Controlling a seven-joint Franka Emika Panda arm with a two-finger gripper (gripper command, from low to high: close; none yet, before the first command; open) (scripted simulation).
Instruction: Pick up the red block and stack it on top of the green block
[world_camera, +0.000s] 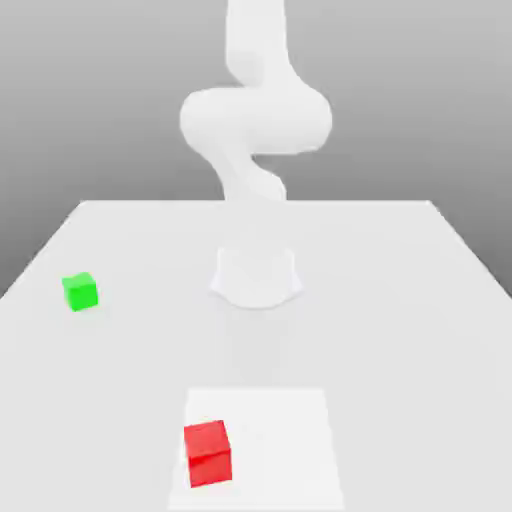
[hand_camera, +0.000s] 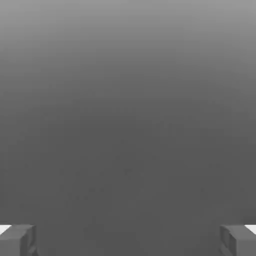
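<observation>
Sitting apart on smooth white table (world_camera: 420, 300) — matte cubes: red block (world_camera: 208, 453), green block (world_camera: 80, 291)

White table (world_camera: 400, 300) with paler square patch (world_camera: 290, 420)

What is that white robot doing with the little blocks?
It hasn't touched them yet. The white robot arm stands at the back of the table, and its pincer is wide open with nothing in it. The red block and the green block sit far apart on the table.
</observation>
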